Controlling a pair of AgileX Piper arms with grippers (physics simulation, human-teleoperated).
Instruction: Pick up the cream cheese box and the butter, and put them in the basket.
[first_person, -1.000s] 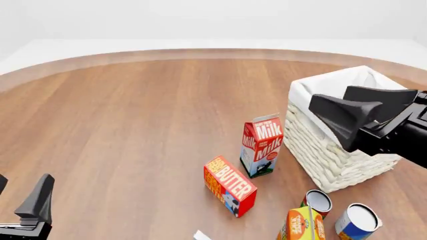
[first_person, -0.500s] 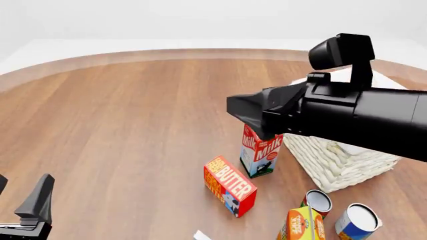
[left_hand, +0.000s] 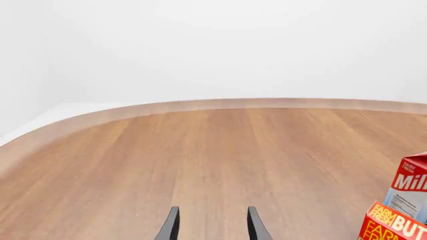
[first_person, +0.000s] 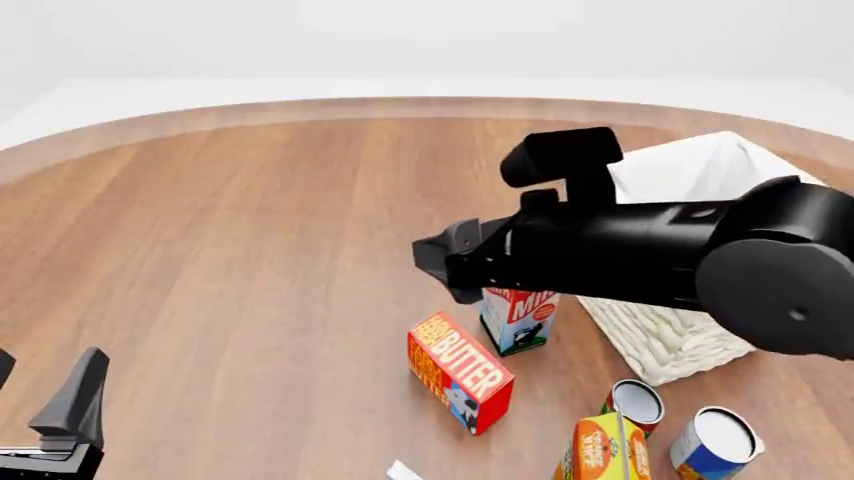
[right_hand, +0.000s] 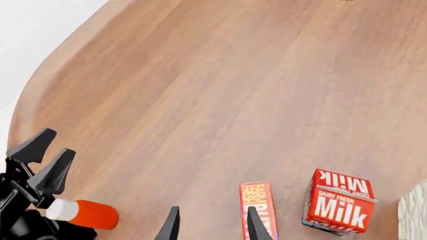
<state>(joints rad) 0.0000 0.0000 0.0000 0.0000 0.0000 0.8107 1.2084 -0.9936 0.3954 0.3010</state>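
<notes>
The butter (first_person: 461, 370) lies on the wooden table, a red-orange carton just left of the upright milk carton (first_person: 523, 318). A pale corner of the cream cheese box (first_person: 400, 471) peeks in at the front view's bottom edge. The wicker basket (first_person: 674, 335) stands at the right, partly behind my right arm. My right gripper (first_person: 442, 260) hangs open and empty above the table, over the butter (right_hand: 259, 210) and beside the milk carton (right_hand: 337, 207). My left gripper (first_person: 43, 388) rests open at the near left, far from both items, and holds nothing (left_hand: 212, 227).
Two open cans (first_person: 638, 403) (first_person: 714, 440) and an orange juice carton (first_person: 601, 450) crowd the near right, in front of the basket. An orange-red bottle with a white cap (right_hand: 83, 213) lies next to the left gripper (right_hand: 45, 157). Bare wood stretches left and back.
My right arm has swung left from over the basket and now reaches across the milk carton, hiding its top. The left arm has stayed put.
</notes>
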